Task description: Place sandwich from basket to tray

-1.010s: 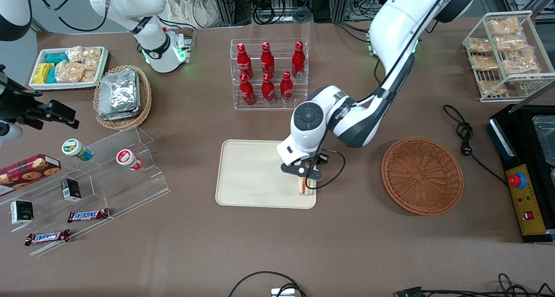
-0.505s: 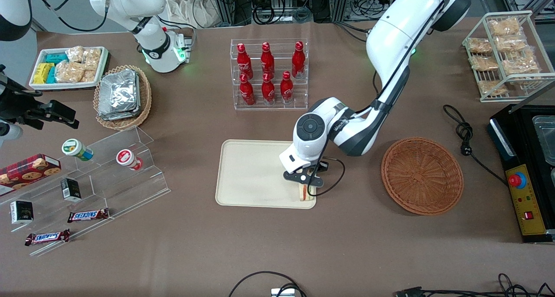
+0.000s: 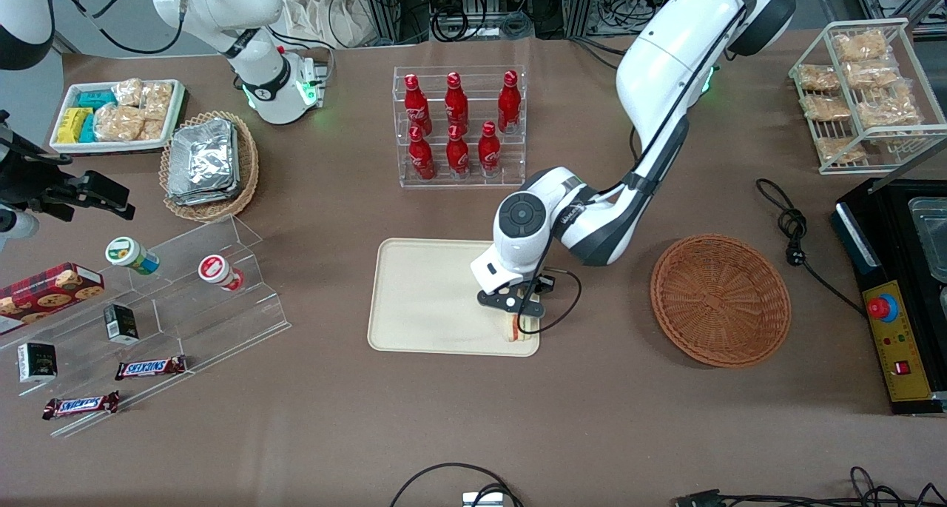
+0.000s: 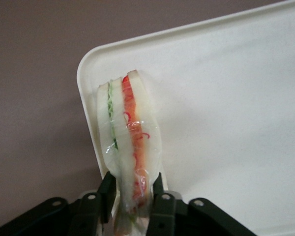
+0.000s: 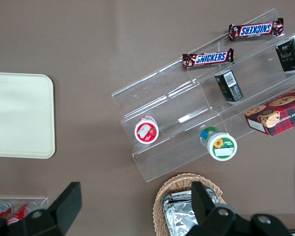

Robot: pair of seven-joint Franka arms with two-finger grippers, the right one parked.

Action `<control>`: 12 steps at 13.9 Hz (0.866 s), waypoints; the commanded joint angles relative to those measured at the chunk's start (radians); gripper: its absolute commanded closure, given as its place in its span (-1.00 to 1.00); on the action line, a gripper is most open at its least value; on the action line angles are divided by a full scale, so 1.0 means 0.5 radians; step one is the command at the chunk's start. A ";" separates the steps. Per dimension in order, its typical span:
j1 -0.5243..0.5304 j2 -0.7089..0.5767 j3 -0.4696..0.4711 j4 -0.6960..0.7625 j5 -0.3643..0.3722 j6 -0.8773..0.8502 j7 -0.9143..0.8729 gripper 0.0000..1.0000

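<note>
I am letting go of the sandwich [image 4: 129,142] on the tray [image 3: 422,300], at its corner.

My gripper [image 3: 513,320] is opening around the wrapped sandwich; in the wrist view both fingers [image 4: 107,192] are beside its lower end, and the red and green layers face up. It sits at the tray corner that is near the front camera and toward the basket [image 3: 720,298]. I cannot tell if it touches the tray.
</note>
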State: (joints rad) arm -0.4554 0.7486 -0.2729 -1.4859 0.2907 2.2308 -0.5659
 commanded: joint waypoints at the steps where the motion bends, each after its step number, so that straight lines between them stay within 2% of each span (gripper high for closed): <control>1: -0.028 -0.039 0.039 -0.025 -0.014 0.091 -0.025 -1.00; 3: -0.025 -0.183 0.061 -0.114 -0.124 0.097 -0.010 -1.00; 7: 0.033 -0.557 0.223 -0.295 -0.424 0.076 0.033 -1.00; 10: 0.262 -0.763 0.263 -0.387 -0.456 0.033 0.226 -1.00; 12: 0.401 -0.901 0.263 -0.388 -0.477 -0.220 0.367 -1.00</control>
State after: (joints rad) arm -0.3187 0.3941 -0.1353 -1.6218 0.0763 2.1949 -0.4522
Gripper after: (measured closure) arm 0.000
